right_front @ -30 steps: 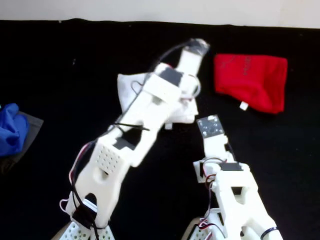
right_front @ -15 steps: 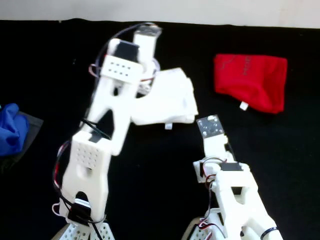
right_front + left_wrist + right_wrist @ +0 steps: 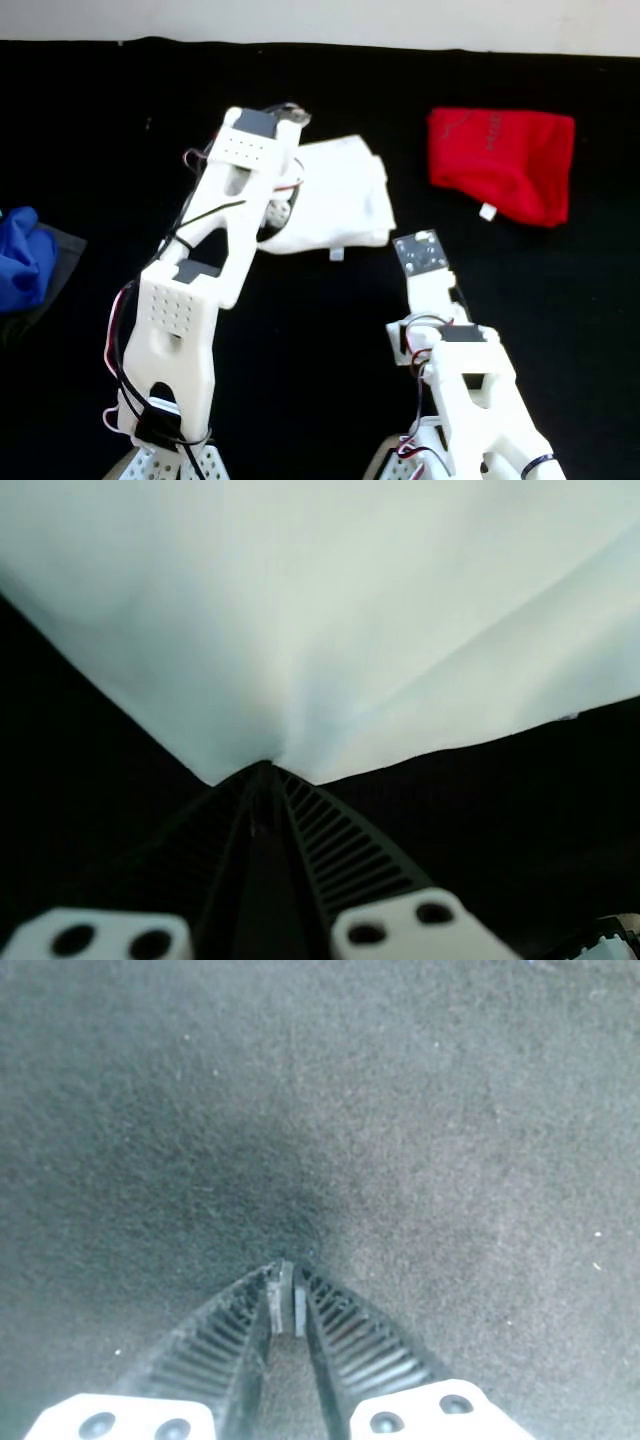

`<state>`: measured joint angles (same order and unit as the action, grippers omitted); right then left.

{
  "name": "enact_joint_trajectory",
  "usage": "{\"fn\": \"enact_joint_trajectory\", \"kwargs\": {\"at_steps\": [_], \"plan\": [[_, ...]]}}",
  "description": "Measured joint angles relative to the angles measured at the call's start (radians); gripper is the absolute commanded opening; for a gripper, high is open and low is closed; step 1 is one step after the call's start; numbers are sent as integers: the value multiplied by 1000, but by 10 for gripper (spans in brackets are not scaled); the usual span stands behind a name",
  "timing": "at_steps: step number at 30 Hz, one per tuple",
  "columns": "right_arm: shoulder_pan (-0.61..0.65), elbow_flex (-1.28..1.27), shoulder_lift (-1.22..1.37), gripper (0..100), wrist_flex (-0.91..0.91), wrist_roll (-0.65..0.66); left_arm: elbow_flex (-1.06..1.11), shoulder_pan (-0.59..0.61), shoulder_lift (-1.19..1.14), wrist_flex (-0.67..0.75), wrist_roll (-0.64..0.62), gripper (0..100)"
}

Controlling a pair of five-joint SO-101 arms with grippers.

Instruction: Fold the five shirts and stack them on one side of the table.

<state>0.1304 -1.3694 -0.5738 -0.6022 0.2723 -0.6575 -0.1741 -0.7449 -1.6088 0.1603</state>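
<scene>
Currently, a crumpled blue shirt (image 3: 22, 255) lies at 9 o'clock on the tabletop (image 3: 560, 320). The left hand (image 3: 265, 770) pinches an edge of the white shirt (image 3: 340, 200) near 12 o'clock. Lay that edge down flat and square before letting go. The right hand (image 3: 285, 1282) is pressed together and empty near 5 o'clock. The folded red shirt (image 3: 505, 165) sits at 2 o'clock.

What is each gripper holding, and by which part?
The left gripper pinches the white shirt at a bunched point on its edge. The right gripper is shut on nothing.
</scene>
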Motion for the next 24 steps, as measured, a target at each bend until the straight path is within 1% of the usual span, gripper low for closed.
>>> {"fn": "enact_joint_trajectory", "kwargs": {"at_steps": [2,8,13,16,20,24], "plan": [[0,0,0,6,0,0,-3,5,8,0,0,9],[0,0,0,6,0,0,-100,6,115,-109,2,9],[0,0,0,6,0,0,-91,66,249,-138,2,9],[0,0,0,9,0,0,-6,117,370,-146,2,9],[0,0,0,9,0,0,187,190,609,-146,12,9],[0,0,0,9,0,0,453,305,836,-130,121,9]]}}
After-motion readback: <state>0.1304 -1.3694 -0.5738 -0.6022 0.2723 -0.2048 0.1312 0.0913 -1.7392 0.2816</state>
